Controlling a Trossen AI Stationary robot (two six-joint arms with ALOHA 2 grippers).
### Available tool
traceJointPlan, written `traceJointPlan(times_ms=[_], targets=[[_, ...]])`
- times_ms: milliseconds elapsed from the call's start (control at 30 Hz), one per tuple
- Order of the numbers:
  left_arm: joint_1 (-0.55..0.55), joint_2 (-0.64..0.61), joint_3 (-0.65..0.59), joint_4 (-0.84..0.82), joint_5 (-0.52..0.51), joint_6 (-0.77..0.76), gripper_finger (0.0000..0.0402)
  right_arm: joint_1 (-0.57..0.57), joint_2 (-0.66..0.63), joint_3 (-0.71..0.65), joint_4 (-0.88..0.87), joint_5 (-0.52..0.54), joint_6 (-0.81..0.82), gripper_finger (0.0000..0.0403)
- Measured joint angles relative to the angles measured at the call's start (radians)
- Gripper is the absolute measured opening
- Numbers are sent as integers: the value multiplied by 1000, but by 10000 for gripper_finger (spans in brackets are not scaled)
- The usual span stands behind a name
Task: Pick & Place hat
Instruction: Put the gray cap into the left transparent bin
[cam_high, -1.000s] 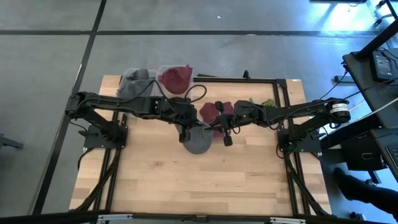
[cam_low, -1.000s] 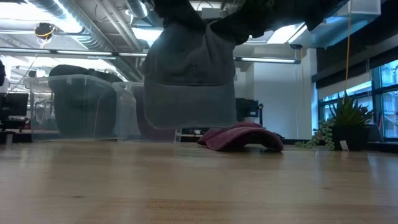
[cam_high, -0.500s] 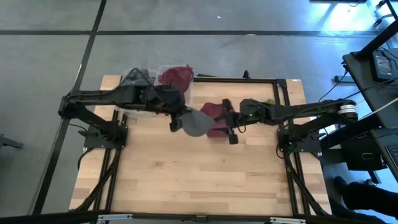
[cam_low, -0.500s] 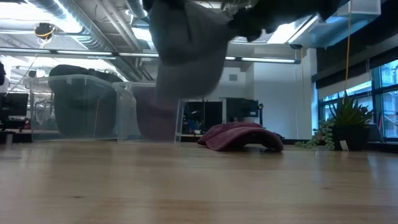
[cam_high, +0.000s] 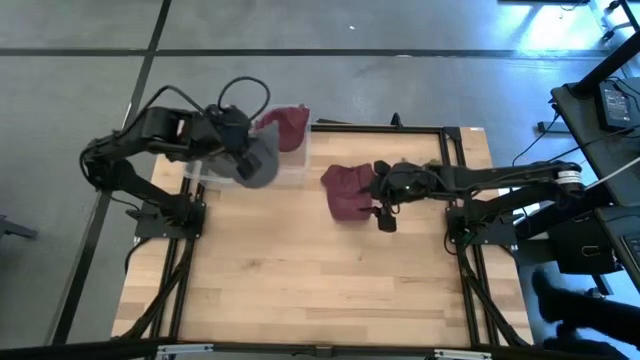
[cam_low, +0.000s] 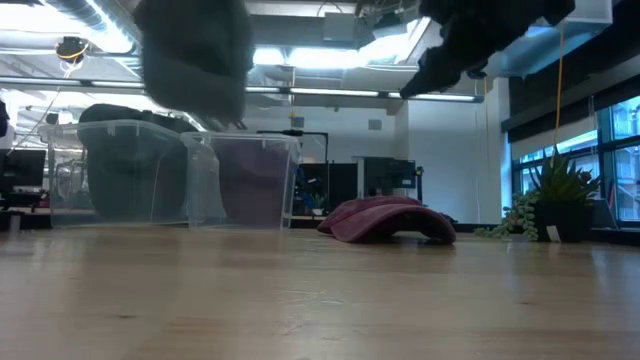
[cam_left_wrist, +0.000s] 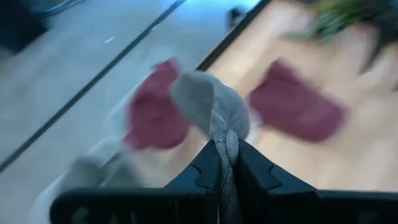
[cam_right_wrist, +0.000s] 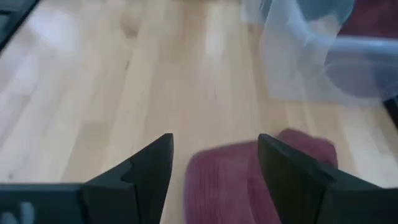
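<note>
My left gripper (cam_high: 245, 150) is shut on a grey hat (cam_high: 260, 163), which it holds in the air over the two clear bins (cam_high: 240, 135) at the table's far left. In the low view the hat (cam_low: 195, 55) is a blur high above the bins. A maroon hat (cam_high: 347, 190) lies flat on the table near the middle. Above the hat's right side, my right gripper (cam_right_wrist: 214, 168) stands open, touching nothing. My left gripper pinches a bunched fold of the grey hat's cloth (cam_left_wrist: 225, 144) between its two shut fingers. The rest of the hat (cam_left_wrist: 208, 102) hangs out beyond the fingertips, clear of the table and above the bins.
One clear bin holds grey hats (cam_low: 130, 165), the other maroon hats (cam_high: 285, 122). A potted plant (cam_low: 560, 200) stands at the far right. The near half of the wooden table (cam_high: 320, 290) is bare board.
My left gripper has carried the grey hat up from the table's middle toward the far left, to above the bins. My right gripper has let go of the grey hat, opened and drawn back a little toward the right edge, over the maroon hat.
</note>
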Motion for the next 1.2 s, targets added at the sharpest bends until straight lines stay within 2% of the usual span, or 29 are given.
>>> traceJointPlan(times_ms=[133, 433, 633, 767, 1000, 1200], targets=[[0, 1, 36, -168, -103, -57, 21, 0, 12, -24, 10, 0, -2, 232], [29, -52, 58, -165, -177, -75, 21, -1, 13, -78, 47, 1, 17, 232], [75, -79, 57, -164, -217, 0, 21, -1, 13, -78, 46, 0, 27, 230], [125, -94, 51, -163, -209, 48, 21, -1, 13, -78, 46, 0, 31, 230], [182, -179, -119, -165, -160, 105, 21, -1, 13, -78, 53, 0, 45, 230], [180, -256, -223, -163, -134, 37, 21, -1, 13, -78, 68, 0, 53, 230]])
